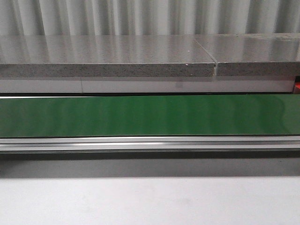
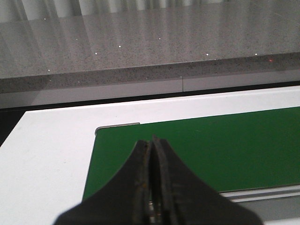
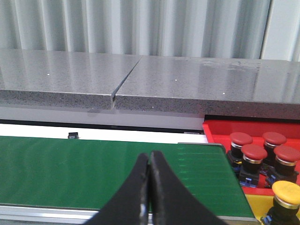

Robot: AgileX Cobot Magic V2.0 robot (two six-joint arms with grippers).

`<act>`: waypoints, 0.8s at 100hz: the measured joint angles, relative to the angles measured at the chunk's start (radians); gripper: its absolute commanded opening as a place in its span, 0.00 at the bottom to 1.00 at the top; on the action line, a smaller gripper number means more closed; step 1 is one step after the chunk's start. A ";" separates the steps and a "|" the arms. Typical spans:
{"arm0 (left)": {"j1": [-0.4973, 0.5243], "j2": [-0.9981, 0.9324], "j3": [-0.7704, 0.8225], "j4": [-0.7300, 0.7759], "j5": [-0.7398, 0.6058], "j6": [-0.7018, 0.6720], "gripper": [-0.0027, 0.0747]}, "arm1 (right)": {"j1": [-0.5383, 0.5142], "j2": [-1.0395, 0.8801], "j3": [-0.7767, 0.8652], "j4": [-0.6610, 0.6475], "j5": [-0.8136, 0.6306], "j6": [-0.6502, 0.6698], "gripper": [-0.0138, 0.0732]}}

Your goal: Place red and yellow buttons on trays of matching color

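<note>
Both my tools are pinched narrow w/ nothing in them: left tool (image 2: 152, 140) has its fingers pressed together over one end of the long green conveyor belt (image 1: 140, 116), right tool (image 3: 150, 157) likewise closed, empty, over the belt's other end. In the front view the belt is bare, no button riding on it.

The task's things show only in the right wrist view. At about 3 o'clock from my right tool sits the red plastic tray (image 3: 220, 129), just off the belt's end, w/ four red mushroom-head push buttons (image 3: 241, 138) grouped in it. At about 4 o'clock, nearer me, is one yellow mushroom-head push button (image 3: 286, 192) on the yellow plastic tray (image 3: 253, 204). The trays touch edge to edge. Those look sorted already, so I judge the step in hand is waiting for the next button.

To do it well:
- open the tool wide before any descent, a closed tip will only knock the cap
- let the button come within reach, then approach from straight above
- grip the dark body below the cap, not the smooth dome
- check colour before picking the tray
- set down in a free spot, clear of the neighbours

Left side shows no trays; can't tell if any lie there.
</note>
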 measured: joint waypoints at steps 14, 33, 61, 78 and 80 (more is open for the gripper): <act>0.000 -0.083 0.127 0.004 -0.106 0.000 0.01 | 0.000 0.000 0.000 0.000 -0.005 0.001 0.08; 0.000 -0.224 0.274 0.004 -0.175 0.000 0.01 | 0.000 0.000 0.000 0.000 -0.005 0.001 0.08; 0.000 -0.279 0.274 -0.002 -0.117 0.000 0.01 | 0.000 0.000 0.000 0.000 -0.007 0.001 0.08; 0.000 -0.279 0.274 -0.004 -0.117 0.000 0.01 | 0.000 0.000 0.000 -0.001 -0.007 0.001 0.08; 0.000 -0.279 0.274 -0.004 -0.117 0.000 0.01 | 0.000 0.000 0.000 -0.001 -0.007 0.001 0.08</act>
